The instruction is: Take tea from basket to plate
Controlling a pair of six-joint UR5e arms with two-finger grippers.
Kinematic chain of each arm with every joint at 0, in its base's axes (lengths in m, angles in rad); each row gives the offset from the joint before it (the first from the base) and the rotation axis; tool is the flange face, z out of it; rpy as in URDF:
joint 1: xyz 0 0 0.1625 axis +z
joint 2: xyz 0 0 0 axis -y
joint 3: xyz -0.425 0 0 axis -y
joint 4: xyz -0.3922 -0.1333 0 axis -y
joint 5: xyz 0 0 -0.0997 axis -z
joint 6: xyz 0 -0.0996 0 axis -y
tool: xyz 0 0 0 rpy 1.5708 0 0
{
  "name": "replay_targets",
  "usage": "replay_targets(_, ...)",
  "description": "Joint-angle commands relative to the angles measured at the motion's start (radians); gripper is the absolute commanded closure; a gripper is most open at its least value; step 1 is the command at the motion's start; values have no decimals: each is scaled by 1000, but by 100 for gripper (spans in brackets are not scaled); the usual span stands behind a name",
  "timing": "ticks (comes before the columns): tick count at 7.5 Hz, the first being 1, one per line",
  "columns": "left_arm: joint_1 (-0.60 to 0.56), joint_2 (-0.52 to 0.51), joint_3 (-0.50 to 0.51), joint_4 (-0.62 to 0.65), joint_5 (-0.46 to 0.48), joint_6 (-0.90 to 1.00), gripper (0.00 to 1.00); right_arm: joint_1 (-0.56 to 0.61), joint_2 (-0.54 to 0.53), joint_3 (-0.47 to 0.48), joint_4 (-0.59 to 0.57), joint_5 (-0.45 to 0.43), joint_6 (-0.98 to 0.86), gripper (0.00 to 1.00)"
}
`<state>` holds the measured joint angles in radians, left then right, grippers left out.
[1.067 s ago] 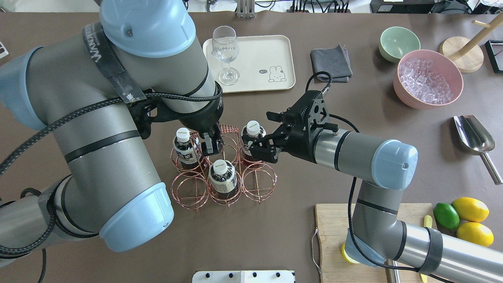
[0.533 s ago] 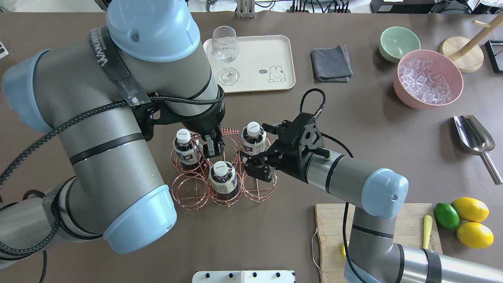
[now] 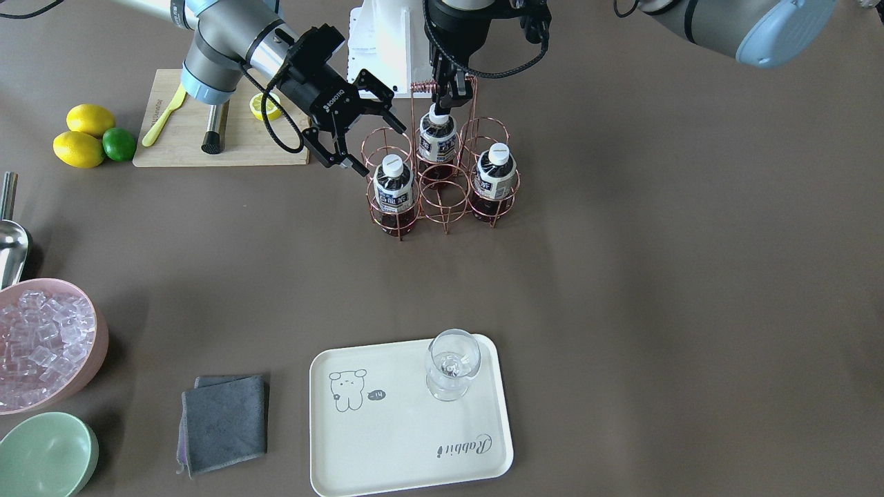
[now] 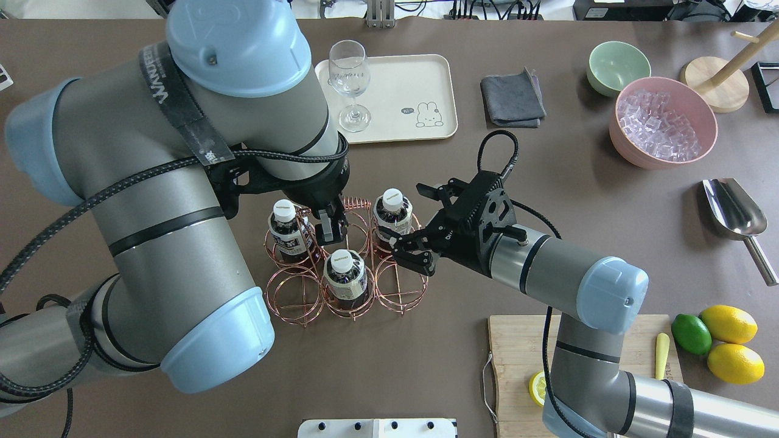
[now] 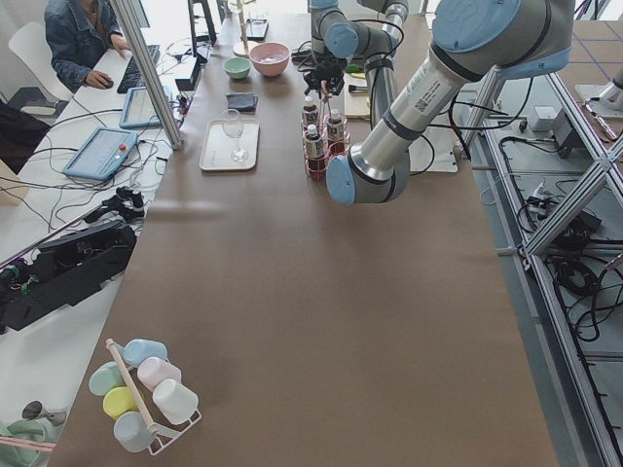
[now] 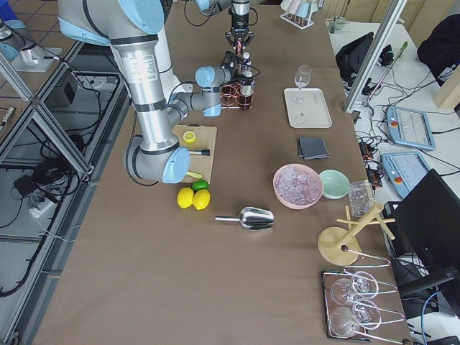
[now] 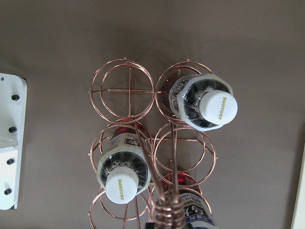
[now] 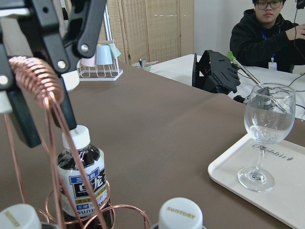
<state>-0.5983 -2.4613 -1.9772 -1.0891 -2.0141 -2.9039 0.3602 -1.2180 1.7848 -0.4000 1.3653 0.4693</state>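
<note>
Overhead exterior | right gripper (image 4: 411,219) — jaws wide, empty | tea (image 4: 392,213) upright in its basket (image 4: 295,298) cell, just ahead of the fingertips, not yet between | left gripper (image 4: 328,230) pinched on basket handle | right arm nearer — plate (image 4: 420,79) beyond

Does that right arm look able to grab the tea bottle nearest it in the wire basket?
Probably yes. The right gripper is open just beside that tea bottle, which stands in an outer corner cell of the basket, with nothing between them.

Grey tubular arms (image 4: 164,243), pale-blue caps (image 4: 237,36), black cables (image 4: 499,146)
</note>
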Motion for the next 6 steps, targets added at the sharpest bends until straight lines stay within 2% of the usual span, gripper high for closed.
replay_targets(1, 0, -1, 0, 0, 0, 0, 100, 46, -6, -8, 3, 15, -6, 7)
replay_targets(2, 0, -1, -2, 0, 0, 0, 100, 58, 1, -11, -2, 24, 2, 12)
replay_targets(6, 0, -1, 0, 0, 0, 0, 100, 27, 21, -10, -11, 17, 89, 11)
